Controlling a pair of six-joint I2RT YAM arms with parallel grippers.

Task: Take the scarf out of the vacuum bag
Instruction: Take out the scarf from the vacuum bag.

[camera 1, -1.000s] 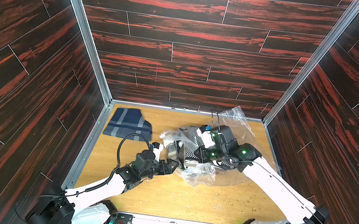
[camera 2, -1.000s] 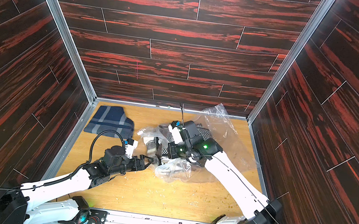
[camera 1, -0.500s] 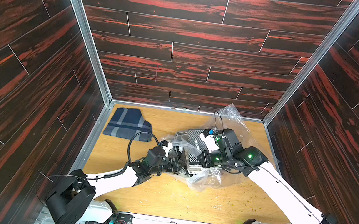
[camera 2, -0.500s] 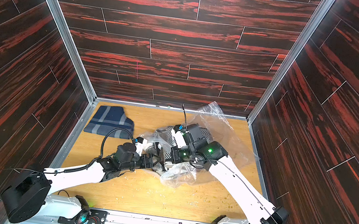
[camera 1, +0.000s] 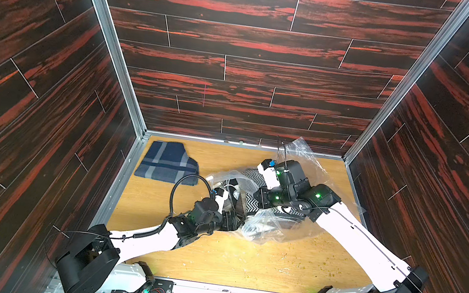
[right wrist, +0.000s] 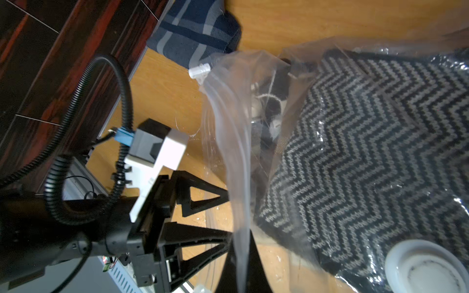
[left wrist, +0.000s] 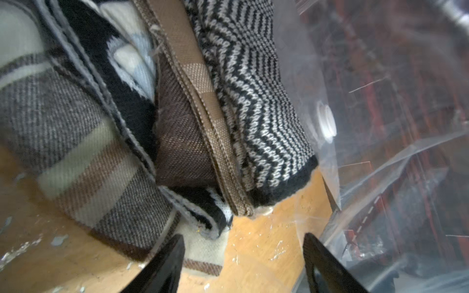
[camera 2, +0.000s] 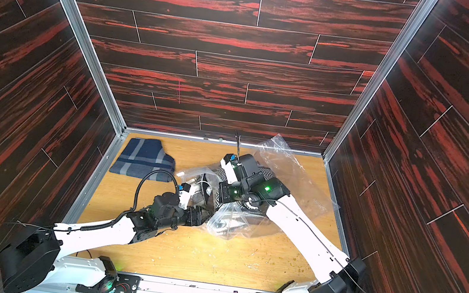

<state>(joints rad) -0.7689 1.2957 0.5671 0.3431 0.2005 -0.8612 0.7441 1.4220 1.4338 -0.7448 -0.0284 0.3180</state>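
Note:
The clear vacuum bag lies crumpled at mid-right of the table, its white valve facing up. Several folded scarves are stacked inside: a black-and-white chevron knit scarf, a brown-and-tan scarf and a grey-brown plaid scarf. My right gripper is shut on the bag's mouth edge and holds the film up. Inside that mouth my left gripper is open, at the scarf ends, with the plaid scarf's edge and bare table between its fingers.
A folded navy plaid scarf lies outside the bag at the back left corner. Dark wood-pattern walls close in three sides. Crumbs dot the bare table in front of the bag. Both arms meet near the bag mouth.
My left arm has pushed forward and rightward into the bag mouth, with its jaws narrowing a little. The right gripper, holding the bag edge throughout, has shifted slightly left and back.

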